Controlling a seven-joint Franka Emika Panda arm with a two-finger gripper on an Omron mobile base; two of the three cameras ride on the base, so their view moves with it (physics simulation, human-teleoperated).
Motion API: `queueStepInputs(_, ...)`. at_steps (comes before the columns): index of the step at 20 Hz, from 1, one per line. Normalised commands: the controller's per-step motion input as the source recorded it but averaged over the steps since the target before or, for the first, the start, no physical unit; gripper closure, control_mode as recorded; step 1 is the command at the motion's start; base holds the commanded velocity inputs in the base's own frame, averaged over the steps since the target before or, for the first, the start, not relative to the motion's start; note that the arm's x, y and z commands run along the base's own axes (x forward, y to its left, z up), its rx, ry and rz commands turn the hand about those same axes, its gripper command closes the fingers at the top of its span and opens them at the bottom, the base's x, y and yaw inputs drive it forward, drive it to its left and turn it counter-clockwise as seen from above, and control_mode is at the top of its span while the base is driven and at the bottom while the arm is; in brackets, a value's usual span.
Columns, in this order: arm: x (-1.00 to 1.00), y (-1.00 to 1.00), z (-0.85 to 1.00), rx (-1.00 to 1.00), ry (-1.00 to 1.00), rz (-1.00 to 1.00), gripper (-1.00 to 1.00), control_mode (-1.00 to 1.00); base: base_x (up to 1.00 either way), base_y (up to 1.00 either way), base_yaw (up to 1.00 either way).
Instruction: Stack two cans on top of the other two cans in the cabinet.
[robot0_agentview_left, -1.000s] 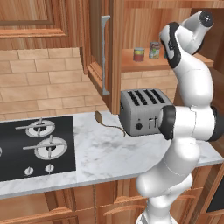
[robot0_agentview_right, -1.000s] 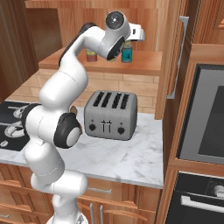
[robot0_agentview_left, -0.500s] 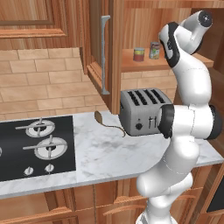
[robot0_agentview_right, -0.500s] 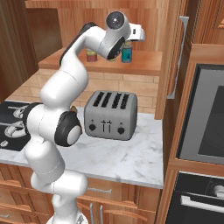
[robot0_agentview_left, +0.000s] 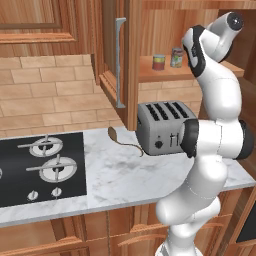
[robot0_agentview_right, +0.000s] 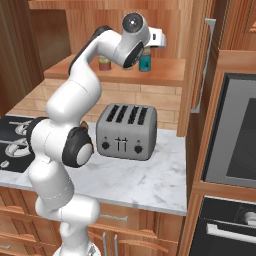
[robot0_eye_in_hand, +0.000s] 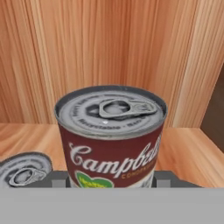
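A dark red can (robot0_eye_in_hand: 111, 135) with a silver pull-tab lid was seen upright in the gripper above the cabinet (robot0_eye_in_hand: 188, 153) shelf; another can's silver top (robot0_eye_in_hand: 24, 170) lay lower beside it.

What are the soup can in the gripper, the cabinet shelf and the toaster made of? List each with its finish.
Soup can: metal, seemingly; dull silver lid with pull tab and pressed rings, glossy printed dark red label.
Cabinet shelf: wood, reddish-brown with visible grain, smooth satin look.
Toaster: likely brushed steel; even grey body with soft sheen, dark knobs.
The gripper is shut on the soup can.
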Motion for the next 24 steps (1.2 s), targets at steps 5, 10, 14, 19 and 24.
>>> queueStepInputs(5,0.06,0.00,-0.11,0.00,0.07,0.00,1.00,-1.00,0.00,0.00,0.00)
queueStepInputs(10,0.01,0.00,-0.12,0.00,0.03,0.00,1.00,-1.00,0.00,0.00,0.00)
queueStepInputs(14,0.00,-0.03,-0.15,0.00,0.00,0.00,1.00,-1.00,0.00,0.00,0.00)
queueStepInputs(19,0.00,-0.01,-0.17,0.00,0.00,0.00,-1.00,-1.00,0.00,0.00,0.00)
queueStepInputs(24,0.02,-0.02,-0.18,0.00,0.00,0.00,-1.00,-1.00,0.00,0.00,0.00)
